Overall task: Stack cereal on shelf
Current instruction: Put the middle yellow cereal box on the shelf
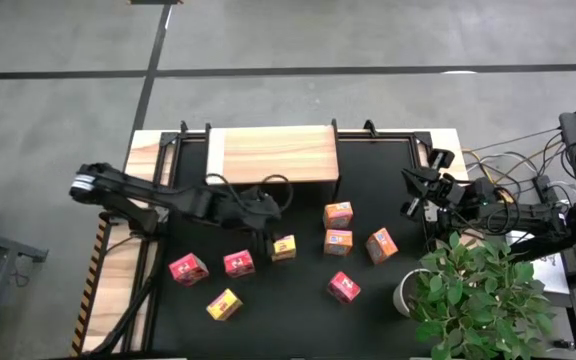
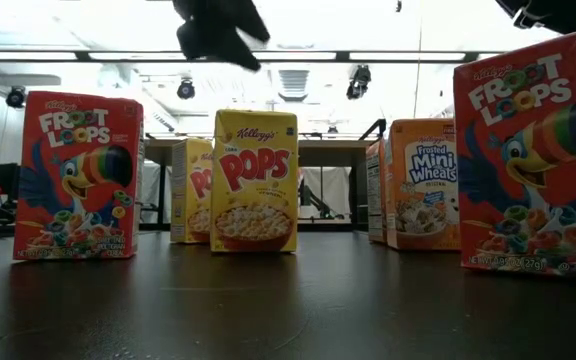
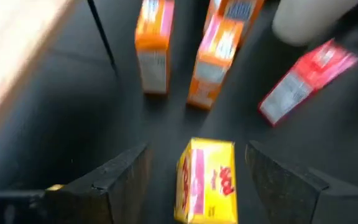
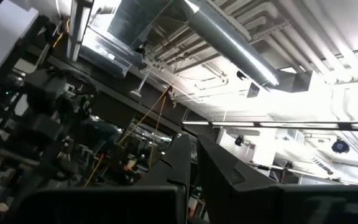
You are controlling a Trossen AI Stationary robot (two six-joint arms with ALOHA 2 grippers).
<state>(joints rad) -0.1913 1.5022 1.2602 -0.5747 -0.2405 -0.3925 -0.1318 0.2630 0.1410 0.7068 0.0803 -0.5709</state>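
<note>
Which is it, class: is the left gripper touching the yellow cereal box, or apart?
Apart. The left wrist view shows black mat either side of the yellow cereal box, below the left gripper.

Overhead camera straight down; table-level camera across black mat (image 1: 268, 300); shared cereal boxes (image 2: 254, 180).

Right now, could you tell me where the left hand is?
In the high view, the left hand hangs open mid-mat, over a yellow cereal box, below the shelf.

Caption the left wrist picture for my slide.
Left hand open above a yellow cereal box, orange boxes and a red box beyond.
</note>
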